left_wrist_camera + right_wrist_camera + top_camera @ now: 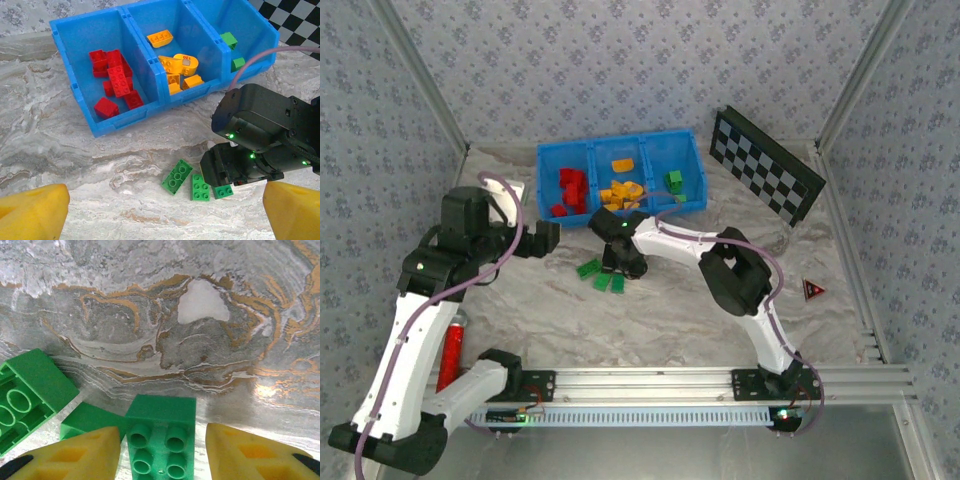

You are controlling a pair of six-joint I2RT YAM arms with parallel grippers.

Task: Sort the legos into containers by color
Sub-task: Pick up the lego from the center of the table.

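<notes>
The blue tray holds red legos in its left compartment, orange-yellow ones in the middle and green ones on the right. Three green legos lie on the table in front of it. My right gripper is low over them and open. One green brick stands between its yellow fingers, and a gap remains on the right side. My left gripper hovers open to the left, holding nothing.
A black-and-white checkered board leans at the back right. A small red triangle marker lies on the right side of the marbled table. A red cylinder lies by the left arm's base. Frame posts border both sides.
</notes>
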